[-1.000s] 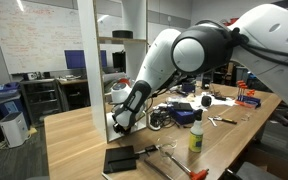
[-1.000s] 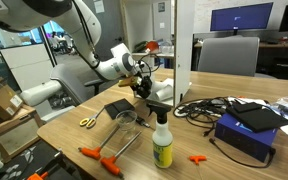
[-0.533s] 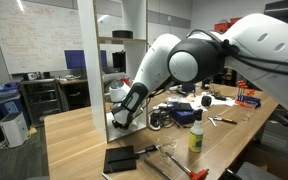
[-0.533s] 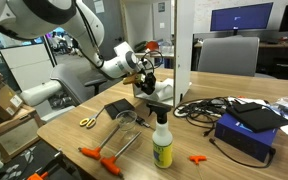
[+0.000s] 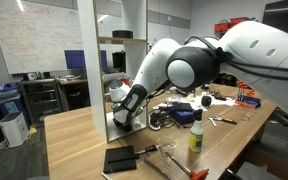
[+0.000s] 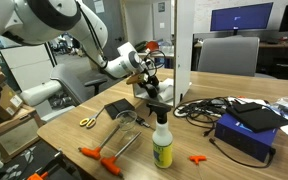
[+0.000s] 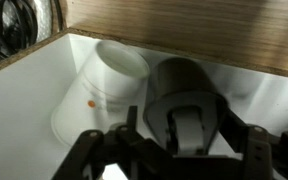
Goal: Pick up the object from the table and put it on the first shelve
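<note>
Gripper (image 5: 124, 117) sits at the mouth of the first shelve (image 5: 110, 133), lower centre in both exterior views. Wrist view: jaws open either side of the object (image 7: 179, 80), dark and roundish, centre frame, inside the white compartment. A white cup (image 7: 109, 85) lies just left of it, contact unclear. Wood band runs along the top edge. White shelf unit stands on the wooden table (image 5: 69, 140).
</note>
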Available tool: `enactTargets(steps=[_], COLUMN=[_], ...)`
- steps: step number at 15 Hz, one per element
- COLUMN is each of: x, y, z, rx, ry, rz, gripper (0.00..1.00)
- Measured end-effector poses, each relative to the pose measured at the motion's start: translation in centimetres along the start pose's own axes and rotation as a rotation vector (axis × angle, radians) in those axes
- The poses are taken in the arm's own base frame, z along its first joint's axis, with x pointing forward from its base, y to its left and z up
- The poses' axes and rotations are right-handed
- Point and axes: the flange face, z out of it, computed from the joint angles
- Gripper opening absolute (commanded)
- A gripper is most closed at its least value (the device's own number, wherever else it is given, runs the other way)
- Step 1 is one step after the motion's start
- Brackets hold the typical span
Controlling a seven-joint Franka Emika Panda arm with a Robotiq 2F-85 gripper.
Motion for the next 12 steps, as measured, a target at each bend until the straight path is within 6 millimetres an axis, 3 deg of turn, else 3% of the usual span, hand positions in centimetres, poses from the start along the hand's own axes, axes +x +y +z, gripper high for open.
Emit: enactTargets(steps=[4,12], x=[1.0,0.6], y=[0.8,1.4], z=[-0.2,0.7], rx=[-0.014,-0.035], ry=[-0.006,-0.077], rz=[0.012,0.024], gripper=[1.00,1.00])
